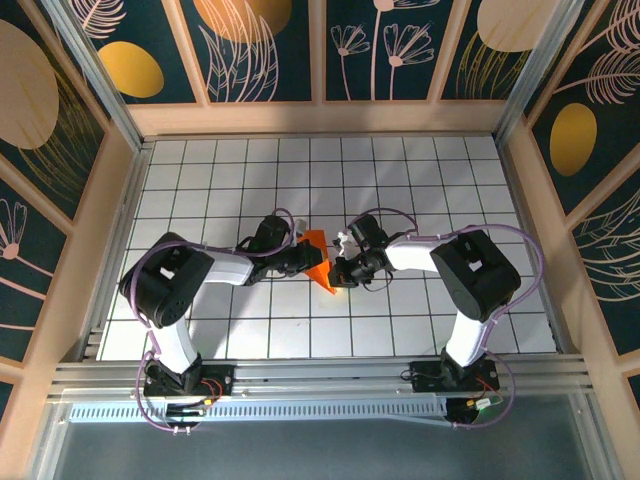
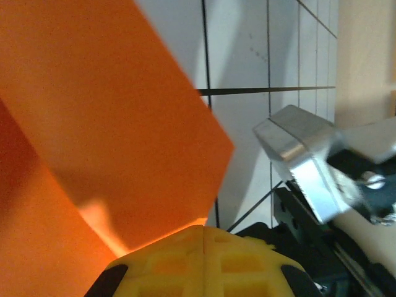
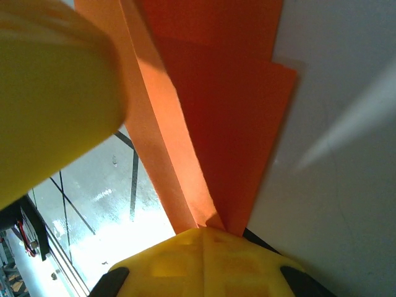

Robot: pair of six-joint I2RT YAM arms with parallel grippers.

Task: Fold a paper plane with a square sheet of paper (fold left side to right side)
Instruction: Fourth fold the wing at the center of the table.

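While left gripper (image 2: pixel 203 234) and right gripper (image 3: pixel 203 232) pinch paper (image 1: pixel 318 258) | right wrist: creased layers

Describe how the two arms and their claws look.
The left arm and right arm each have white tubular links between bulky, rounded black joint housings, with thin lilac cables looping alongside. The left claw and right claw end in yellow finger pads moulded with a waffle-like grid.
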